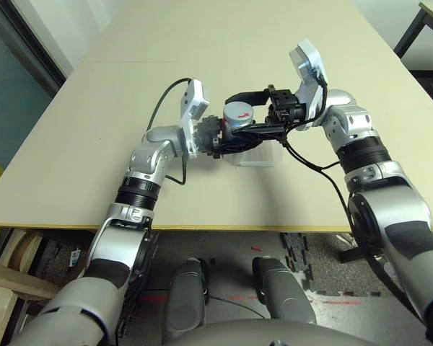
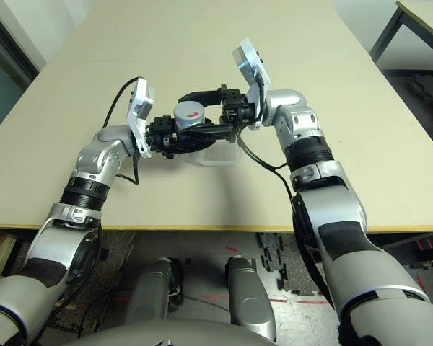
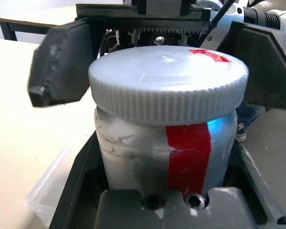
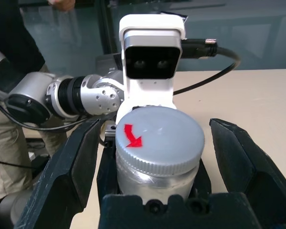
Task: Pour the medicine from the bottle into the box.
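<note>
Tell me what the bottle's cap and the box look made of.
The round grey ribbed cap: likely matte moulded plastic, with fine ridges round its rim and a dull sheen. The shallow clear square box: thin glossy transparent plastic, since the table shows through its walls.

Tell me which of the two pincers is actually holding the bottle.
The left pincer: its fingers clamp the bottle low on its body. The right pincer is open, its fingers standing apart on either side of the grey cap.

My forearms are silver with black ribbed wrist bands; a white camera block [image 1: 193, 108] tops each wrist, black cables loop off, and each tool has black fingers.
</note>
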`<state>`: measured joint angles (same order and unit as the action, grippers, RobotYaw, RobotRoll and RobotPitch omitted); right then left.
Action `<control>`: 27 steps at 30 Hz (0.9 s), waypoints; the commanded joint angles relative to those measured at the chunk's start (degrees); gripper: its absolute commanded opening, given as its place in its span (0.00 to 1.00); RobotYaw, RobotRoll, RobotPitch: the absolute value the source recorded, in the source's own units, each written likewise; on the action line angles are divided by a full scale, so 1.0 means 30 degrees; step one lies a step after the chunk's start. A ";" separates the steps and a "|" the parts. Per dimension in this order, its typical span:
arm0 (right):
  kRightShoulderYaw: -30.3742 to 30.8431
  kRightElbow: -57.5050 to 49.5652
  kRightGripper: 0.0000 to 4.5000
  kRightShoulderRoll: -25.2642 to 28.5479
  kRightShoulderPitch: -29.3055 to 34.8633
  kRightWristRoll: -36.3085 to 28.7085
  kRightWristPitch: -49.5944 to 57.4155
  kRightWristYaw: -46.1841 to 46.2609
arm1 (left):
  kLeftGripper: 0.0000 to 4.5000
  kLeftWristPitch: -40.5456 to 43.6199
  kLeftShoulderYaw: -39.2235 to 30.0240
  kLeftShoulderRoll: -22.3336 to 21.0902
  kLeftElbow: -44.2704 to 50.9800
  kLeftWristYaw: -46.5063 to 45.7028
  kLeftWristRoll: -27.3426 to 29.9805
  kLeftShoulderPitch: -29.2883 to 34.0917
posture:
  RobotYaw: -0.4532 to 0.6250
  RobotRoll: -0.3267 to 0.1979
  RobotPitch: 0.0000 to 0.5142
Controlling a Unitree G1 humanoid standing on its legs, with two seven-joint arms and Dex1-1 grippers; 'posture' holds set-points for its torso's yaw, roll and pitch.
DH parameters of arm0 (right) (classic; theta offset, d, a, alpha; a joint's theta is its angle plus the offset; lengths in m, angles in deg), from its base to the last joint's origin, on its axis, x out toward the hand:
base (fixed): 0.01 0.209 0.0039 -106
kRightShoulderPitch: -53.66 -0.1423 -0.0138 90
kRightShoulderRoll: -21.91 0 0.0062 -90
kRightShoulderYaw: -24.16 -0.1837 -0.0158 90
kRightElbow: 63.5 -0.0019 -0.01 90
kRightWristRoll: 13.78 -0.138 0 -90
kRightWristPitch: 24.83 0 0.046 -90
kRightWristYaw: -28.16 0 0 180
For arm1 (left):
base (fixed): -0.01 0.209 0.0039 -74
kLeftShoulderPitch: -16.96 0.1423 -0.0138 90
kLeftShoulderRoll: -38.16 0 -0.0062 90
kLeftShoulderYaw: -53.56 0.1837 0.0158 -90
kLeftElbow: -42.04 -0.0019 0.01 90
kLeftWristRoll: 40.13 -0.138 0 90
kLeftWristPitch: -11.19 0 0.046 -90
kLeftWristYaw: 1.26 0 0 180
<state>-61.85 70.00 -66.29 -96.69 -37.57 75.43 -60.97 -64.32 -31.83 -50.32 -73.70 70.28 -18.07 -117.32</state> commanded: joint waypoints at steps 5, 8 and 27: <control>-0.0381 -0.0397 1.00 -0.0437 -0.0301 0.0077 0.0622 0.0591 | 0.61 -0.0459 0.0050 0.0093 -0.0565 -0.0123 -0.0276 -0.0180 | 0.23 0.62 0.23; -0.0390 -0.0542 1.00 -0.0584 -0.0284 0.0066 0.0745 0.0841 | 0.61 -0.0543 0.0090 0.0152 -0.0564 -0.0164 -0.0293 -0.0202 | 0.23 0.62 0.23; -0.0410 0.0900 1.00 -0.0598 -0.0502 0.1351 -0.0182 0.2300 | 0.61 -0.0449 0.0149 0.0115 -0.0021 -0.0196 -0.0157 0.0110 | 0.25 0.62 0.22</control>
<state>-62.31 71.32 -68.94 -97.86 -34.83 75.51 -54.86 -65.70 -31.77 -49.81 -75.30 69.47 -18.31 -117.32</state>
